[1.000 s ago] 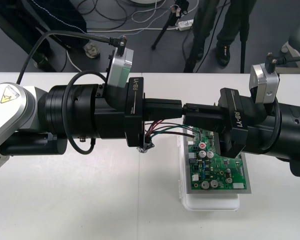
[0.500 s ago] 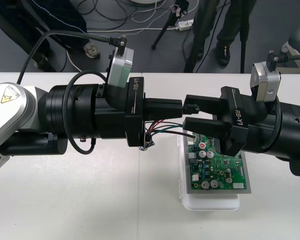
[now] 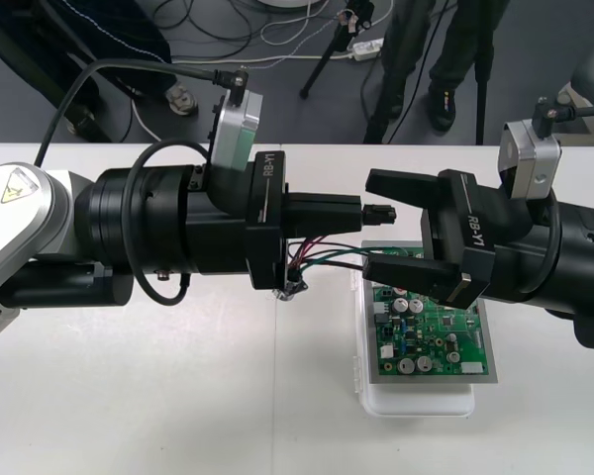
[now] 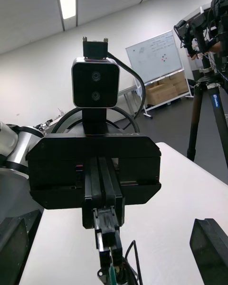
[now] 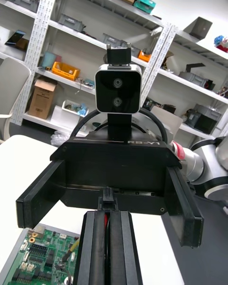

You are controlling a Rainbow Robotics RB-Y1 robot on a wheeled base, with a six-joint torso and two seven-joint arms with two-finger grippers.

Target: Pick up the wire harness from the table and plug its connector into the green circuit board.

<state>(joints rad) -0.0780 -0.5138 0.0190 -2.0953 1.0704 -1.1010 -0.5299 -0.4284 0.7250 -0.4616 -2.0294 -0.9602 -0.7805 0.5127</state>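
My left gripper point(image 3: 354, 212) is shut on the wire harness, and the small black plug point(image 3: 378, 213) sticks out past its fingertips. The red, black and green wires point(image 3: 322, 254) loop underneath, down to the metal socket point(image 3: 290, 289). My right gripper point(image 3: 394, 228) faces it and stands open, one finger on each side of the plug without touching it. The green circuit board point(image 3: 431, 332) on its white base point(image 3: 416, 404) lies below the right gripper. In the left wrist view my shut fingers point(image 5: 95, 247) hold the plug point(image 5: 108, 198) before the open right gripper point(image 5: 111, 204). The right wrist view has the left gripper point(image 4: 107, 218) centred.
The table's far edge runs just behind both arms, with dark floor, cables and a tripod beyond. Bare table point(image 3: 178, 396) lies in front of the left arm. A corner of the board point(image 5: 40, 261) sits beneath the left gripper.
The right gripper has opened from shut at the plug to wide open, and its fingers now stand apart around it. The left gripper keeps its grip and has not moved.
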